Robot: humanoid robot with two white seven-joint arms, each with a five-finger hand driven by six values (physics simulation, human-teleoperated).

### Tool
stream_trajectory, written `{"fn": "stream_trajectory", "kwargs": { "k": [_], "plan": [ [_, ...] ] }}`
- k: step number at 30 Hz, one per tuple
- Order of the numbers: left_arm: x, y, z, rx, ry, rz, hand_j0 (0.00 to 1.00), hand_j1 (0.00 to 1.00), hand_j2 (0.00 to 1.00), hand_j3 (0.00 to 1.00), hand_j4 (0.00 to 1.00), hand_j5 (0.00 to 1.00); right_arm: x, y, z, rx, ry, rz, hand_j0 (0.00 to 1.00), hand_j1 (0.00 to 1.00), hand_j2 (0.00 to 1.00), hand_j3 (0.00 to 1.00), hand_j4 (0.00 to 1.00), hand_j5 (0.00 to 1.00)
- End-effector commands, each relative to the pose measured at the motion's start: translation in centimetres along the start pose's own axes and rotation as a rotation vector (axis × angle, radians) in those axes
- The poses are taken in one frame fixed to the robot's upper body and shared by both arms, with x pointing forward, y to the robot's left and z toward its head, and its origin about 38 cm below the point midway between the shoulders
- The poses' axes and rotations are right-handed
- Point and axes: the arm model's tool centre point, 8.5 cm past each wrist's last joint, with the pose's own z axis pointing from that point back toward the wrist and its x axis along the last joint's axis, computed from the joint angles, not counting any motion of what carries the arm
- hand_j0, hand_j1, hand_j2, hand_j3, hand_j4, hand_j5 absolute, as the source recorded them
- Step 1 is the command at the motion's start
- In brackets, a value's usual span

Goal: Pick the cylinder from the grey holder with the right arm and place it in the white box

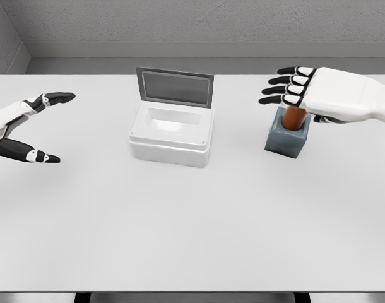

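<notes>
Orange-brown cylinder [295,117] stands upright in the blue-grey square holder [287,140], right side of the white table [192,221]. Right hand [309,91] hovers directly over it, fingers extended, gripping nothing. White rectangular box [171,134] with raised grey lid [174,86] sits at centre, well apart. Left hand [28,126] at left edge, fingers spread, empty

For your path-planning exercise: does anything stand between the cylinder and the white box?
Nothing visible. Bare table separates the cylinder, upright in its grey holder, from the white box, whose lid stands open behind.
</notes>
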Motion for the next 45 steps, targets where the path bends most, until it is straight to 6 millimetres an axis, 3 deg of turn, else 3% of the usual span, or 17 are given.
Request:
{"fn": "stream_trajectory", "kwargs": {
  "k": [1,7,9,13,20,26,33,45],
  "plan": [
    [0.0,0.0,0.1,0.009,-0.003,0.014,1.0,1.0,1.0,1.0,1.0,1.0,-0.2,0.2,0.1,0.003,0.006,-0.009,1.0,1.0,1.0,1.0,1.0,1.0],
    [-0.9,-1.7,0.2,0.005,0.005,0.056,1.0,1.0,1.0,1.0,1.0,1.0,-0.1,0.2,-0.1,-0.006,0.0,-0.016,1.0,1.0,1.0,1.0,1.0,1.0],
    [-1.0,-1.9,0.1,0.005,0.002,0.058,1.0,1.0,1.0,1.0,1.0,1.0,-1.3,-0.1,0.0,0.053,0.03,0.027,1.0,1.0,1.0,1.0,1.0,1.0],
    [-1.0,-2.1,0.1,0.002,0.003,0.059,1.0,1.0,1.0,1.0,1.0,1.0,-4.5,2.3,-1.6,0.265,0.092,-0.028,1.0,1.0,1.0,1.0,1.0,1.0],
    [-1.0,-2.1,0.0,0.003,0.0,0.06,1.0,1.0,1.0,1.0,1.0,1.0,-4.7,2.4,-1.6,0.362,0.094,-0.011,1.0,1.0,1.0,1.0,1.0,1.0],
    [-0.9,-2.0,0.0,0.008,-0.003,0.061,1.0,1.0,1.0,1.0,1.0,1.0,-4.8,0.0,-3.3,0.322,0.075,0.035,1.0,1.0,1.0,1.0,1.0,1.0],
    [-0.9,-1.9,0.0,0.01,-0.005,0.06,1.0,1.0,1.0,1.0,1.0,1.0,-5.6,2.2,-3.9,0.427,0.099,0.047,1.0,1.0,1.0,1.0,1.0,1.0],
    [-1.4,-0.1,-4.3,0.082,0.04,0.216,1.0,1.0,1.0,1.0,1.0,1.0,-5.3,2.6,-5.9,0.448,0.082,0.087,1.0,1.0,1.0,1.0,1.0,1.0]
  ]
}}
